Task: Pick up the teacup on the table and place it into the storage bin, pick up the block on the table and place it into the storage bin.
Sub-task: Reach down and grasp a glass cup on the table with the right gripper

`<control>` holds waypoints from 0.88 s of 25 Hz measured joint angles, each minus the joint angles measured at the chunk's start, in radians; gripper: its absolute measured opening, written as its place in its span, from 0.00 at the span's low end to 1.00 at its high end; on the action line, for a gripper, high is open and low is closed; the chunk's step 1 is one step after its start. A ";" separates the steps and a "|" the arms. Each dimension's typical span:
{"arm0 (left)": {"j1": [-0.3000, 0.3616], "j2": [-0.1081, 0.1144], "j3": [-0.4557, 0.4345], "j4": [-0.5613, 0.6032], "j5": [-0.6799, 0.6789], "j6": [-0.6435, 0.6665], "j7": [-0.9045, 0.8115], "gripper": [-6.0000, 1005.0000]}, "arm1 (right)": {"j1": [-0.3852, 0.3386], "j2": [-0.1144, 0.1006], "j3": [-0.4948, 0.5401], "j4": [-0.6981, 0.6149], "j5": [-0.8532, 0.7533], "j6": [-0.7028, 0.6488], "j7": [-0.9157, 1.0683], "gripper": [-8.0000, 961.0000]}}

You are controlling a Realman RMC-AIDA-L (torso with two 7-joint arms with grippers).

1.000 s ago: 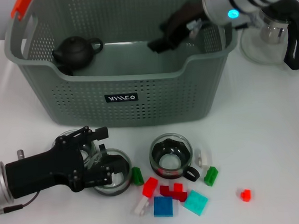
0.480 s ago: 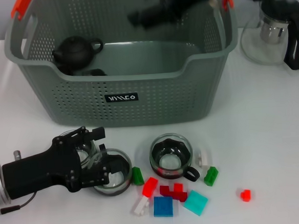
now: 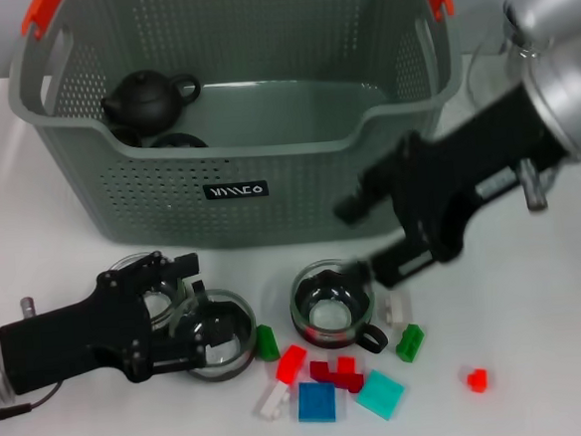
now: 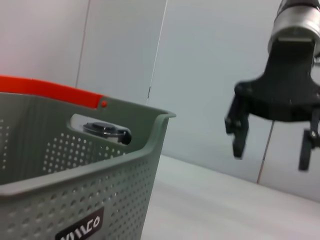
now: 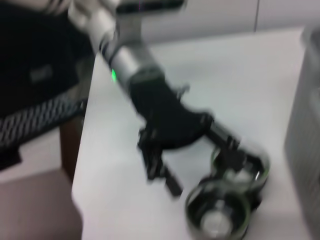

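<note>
Three glass teacups stand in front of the storage bin (image 3: 265,140). Open, my left gripper (image 3: 180,311) lies low at the front left; two teacups stand below its fingers. A third teacup (image 3: 330,310), with a dark handle, stands in the middle. My right gripper (image 3: 374,238) hangs open and empty just above and right of that cup; the left wrist view also shows this right gripper (image 4: 272,147), open. Loose blocks lie in front: red (image 3: 292,363), blue (image 3: 316,401), teal (image 3: 381,393).
A black teapot (image 3: 147,96) sits inside the bin at its back left. More blocks lie around: green (image 3: 266,341), green (image 3: 410,342), white (image 3: 392,309) and a small red one (image 3: 474,379) apart at the right. The bin's orange-red handle (image 4: 50,92) shows close by.
My right arm swung from above the bin's back to the front of the bin, over the middle teacup. The left gripper shifted slightly left and stayed low by the two cups.
</note>
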 joint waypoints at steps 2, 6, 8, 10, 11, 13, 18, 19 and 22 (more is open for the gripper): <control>0.010 0.002 0.005 0.019 0.005 0.001 0.001 0.93 | -0.006 0.000 -0.034 0.012 -0.024 -0.005 0.003 0.71; 0.025 0.004 0.004 0.053 0.022 0.014 0.002 0.93 | 0.007 0.000 -0.095 0.078 -0.076 -0.004 0.006 0.71; 0.033 0.005 0.003 0.064 0.025 0.022 0.002 0.93 | 0.024 0.001 -0.121 0.119 -0.085 0.010 0.007 0.71; 0.040 0.006 0.003 0.074 0.025 0.027 0.002 0.93 | 0.046 0.001 -0.146 0.170 -0.093 0.034 0.008 0.71; 0.041 0.006 0.003 0.076 0.025 0.027 0.002 0.93 | 0.059 0.002 -0.157 0.197 -0.098 0.051 0.007 0.71; 0.042 0.006 0.005 0.078 0.026 0.030 0.002 0.93 | 0.080 0.003 -0.180 0.254 -0.104 0.084 0.004 0.71; 0.043 0.008 0.014 0.091 0.027 0.048 0.006 0.93 | 0.124 0.005 -0.269 0.363 -0.101 0.197 0.003 0.71; 0.043 0.009 0.016 0.093 0.028 0.050 0.007 0.93 | 0.130 0.007 -0.284 0.377 -0.101 0.214 0.004 0.71; 0.044 0.012 0.026 0.105 0.046 0.064 0.016 0.93 | 0.145 0.010 -0.314 0.410 -0.101 0.258 0.008 0.71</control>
